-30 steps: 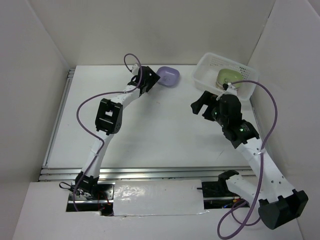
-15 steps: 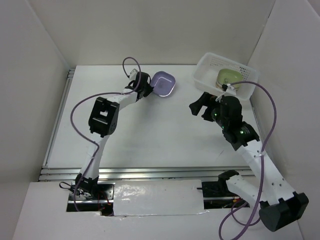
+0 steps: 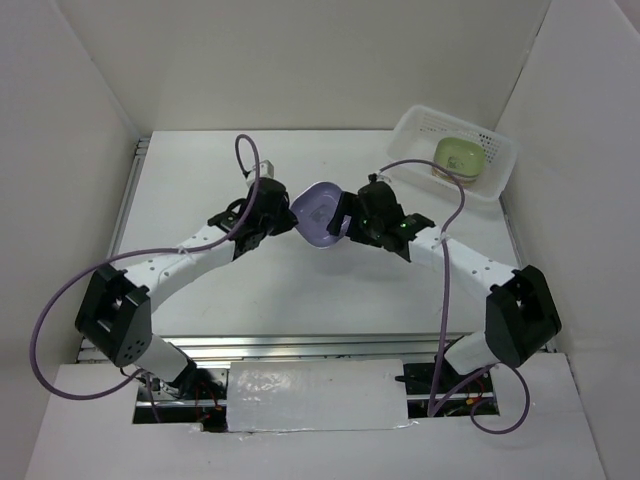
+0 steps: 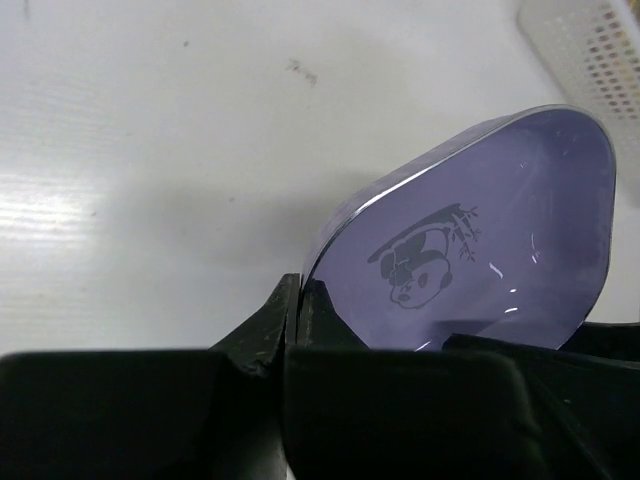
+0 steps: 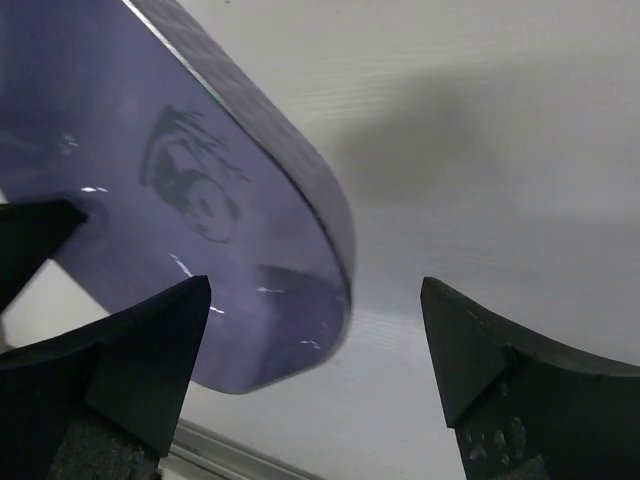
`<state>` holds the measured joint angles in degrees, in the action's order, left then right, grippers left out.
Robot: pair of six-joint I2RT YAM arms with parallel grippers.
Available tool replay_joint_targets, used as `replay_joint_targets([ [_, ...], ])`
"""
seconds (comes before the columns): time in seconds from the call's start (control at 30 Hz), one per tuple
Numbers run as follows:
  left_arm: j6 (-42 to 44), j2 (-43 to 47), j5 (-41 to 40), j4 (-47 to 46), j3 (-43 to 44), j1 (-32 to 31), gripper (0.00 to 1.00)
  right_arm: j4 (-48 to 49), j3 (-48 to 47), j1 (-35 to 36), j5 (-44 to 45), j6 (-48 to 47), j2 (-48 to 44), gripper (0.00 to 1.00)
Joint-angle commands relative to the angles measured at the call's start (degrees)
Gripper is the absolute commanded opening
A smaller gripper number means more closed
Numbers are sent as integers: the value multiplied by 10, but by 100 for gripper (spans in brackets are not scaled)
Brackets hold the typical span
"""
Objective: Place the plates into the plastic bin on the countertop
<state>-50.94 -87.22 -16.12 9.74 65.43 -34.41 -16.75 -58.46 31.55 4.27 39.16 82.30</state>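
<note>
Currently, on the table [image 3: 200, 180]:

Plastic bin [image 3: 425, 127]: translucent white with perforated walls, at the far right corner close to the right wall. Contents: one green plate [image 3: 459, 153], lying flat inside and hollow side up. No other dish shows in it.

Purple plate [image 3: 318, 213]: outside the bin, mid-table between the two arms and well apart from the bin. It is held in the air, moderately tilted with its hollow side up, with a dark panda print [image 4: 425, 265] at the centre of its hollow face.

Left gripper [image 3: 285, 212]: closed tight on the plate's near rim and carrying it; the fingers pinch the edge from both sides.

Right gripper [image 3: 342, 222]: spread wide at the plate's opposite edge. One finger sits on the hollow side and the other stands beyond the rim. Whether either finger touches the plate cannot be told.
</note>
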Motion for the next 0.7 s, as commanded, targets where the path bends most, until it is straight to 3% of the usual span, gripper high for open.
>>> replay_joint_targets([
  [0.0,6,35,0,9,-34,-2,0,73,4,30,25,66,4,93],
  [0.03,3,43,-2,12,-36,-3,0,75,5,36,36,72,7,82],
  [0.1,-7,67,-15,27,-43,-10,0,71,7,54,55,94,9,36],
  [0.13,-9,80,-26,32,-43,-14,0,63,5,61,88,117,5,0],
  [0.2,-17,94,-37,50,-41,-16,3,39,1,77,112,128,1,0],
  [0.23,-24,108,-47,56,-38,-20,19,27,-3,78,124,139,-4,0],
  [0.33,-31,152,-57,57,-57,-24,28,27,-5,62,114,143,-14,0],
  [0.37,-33,165,-57,53,-64,-23,30,27,-5,55,109,143,-15,0],
  [0.4,-31,177,-54,46,-71,-23,26,28,-6,48,108,145,-17,0],
  [0.43,-37,197,-58,48,-79,-22,31,27,-6,35,101,143,-19,0],
  [0.5,-35,218,-58,62,-79,-22,81,23,-13,11,103,141,-21,0],
  [0.53,-39,223,-65,79,-73,-23,99,19,-17,0,99,138,-21,0],
  [0.67,-42,247,-122,182,-42,-23,99,-5,-60,-84,87,114,-4,0],
])
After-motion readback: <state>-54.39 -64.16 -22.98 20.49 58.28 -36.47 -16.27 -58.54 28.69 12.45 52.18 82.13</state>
